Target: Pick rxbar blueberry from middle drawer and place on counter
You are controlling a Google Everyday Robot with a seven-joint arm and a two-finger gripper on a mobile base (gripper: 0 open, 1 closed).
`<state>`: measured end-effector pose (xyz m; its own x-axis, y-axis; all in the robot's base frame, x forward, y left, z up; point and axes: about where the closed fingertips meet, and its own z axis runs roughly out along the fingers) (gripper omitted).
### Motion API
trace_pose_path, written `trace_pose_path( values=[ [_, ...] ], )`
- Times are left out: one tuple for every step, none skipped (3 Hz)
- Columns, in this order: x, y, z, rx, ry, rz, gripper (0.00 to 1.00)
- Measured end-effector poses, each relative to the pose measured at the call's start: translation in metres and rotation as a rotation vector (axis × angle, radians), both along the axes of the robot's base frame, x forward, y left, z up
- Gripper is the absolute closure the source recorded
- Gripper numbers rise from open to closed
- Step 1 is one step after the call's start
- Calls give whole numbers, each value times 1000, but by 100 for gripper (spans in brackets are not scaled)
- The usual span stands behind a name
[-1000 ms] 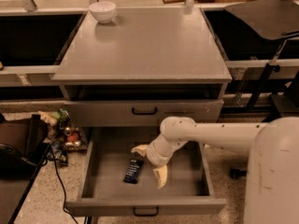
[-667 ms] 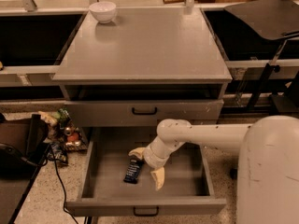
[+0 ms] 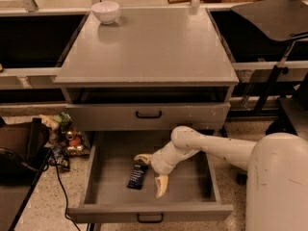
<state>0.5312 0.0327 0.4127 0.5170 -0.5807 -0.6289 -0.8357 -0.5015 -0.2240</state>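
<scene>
Reach in hand: the cream two-finger gripper [image 3: 152, 172], spread open in the wide grey middle drawer [image 3: 190, 179], hovers just right of the dark-wrapped rxbar blueberry [image 3: 138, 174] and needs to straddle it.

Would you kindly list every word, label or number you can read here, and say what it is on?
rxbar blueberry in the middle drawer: pale lettering on the dark wrapper, too blurred to read.
Nothing else bears readable text: none on the counter, the white bowl or the tool, which hangs open in the drawer beside the bar.
</scene>
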Motion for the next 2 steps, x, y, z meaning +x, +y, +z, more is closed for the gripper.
trace_pose_path(
  values=[
    [5, 3, -8, 59, 43, -62, 0],
    [6, 3, -9, 62, 46, -66, 0]
  ],
)
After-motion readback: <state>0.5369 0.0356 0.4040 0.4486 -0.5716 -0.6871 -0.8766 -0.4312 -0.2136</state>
